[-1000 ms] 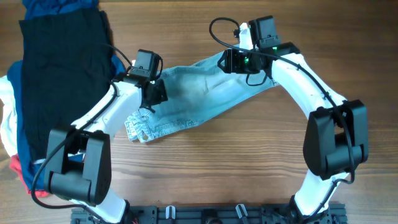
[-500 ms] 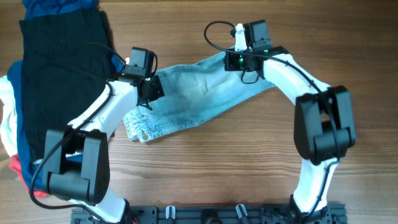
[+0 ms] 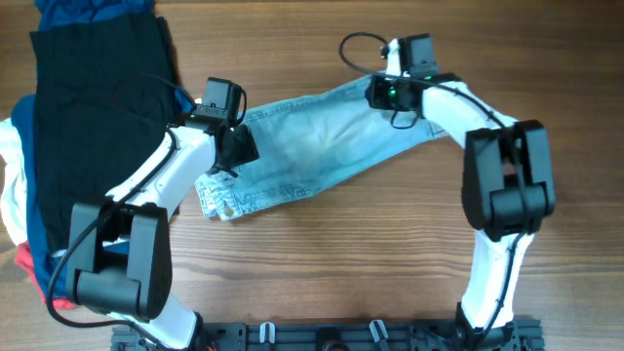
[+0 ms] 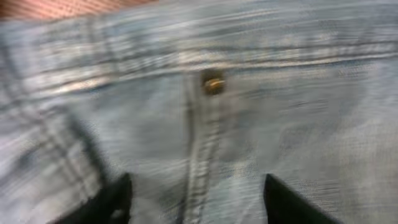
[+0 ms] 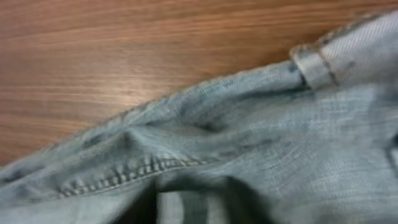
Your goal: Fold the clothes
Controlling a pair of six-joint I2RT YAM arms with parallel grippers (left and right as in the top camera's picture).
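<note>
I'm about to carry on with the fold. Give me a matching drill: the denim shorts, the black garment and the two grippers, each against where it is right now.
Things:
1. denim shorts
2. black garment
3. left gripper
4. right gripper

Places:
A. on top of the heap at the table's far left
B. at the shorts' far edge, towards their right end
C. slanting across the middle of the table
D. fingers apart over the shorts, near a brass rivet

Pairs: 1-C, 2-A, 3-D, 4-B
</note>
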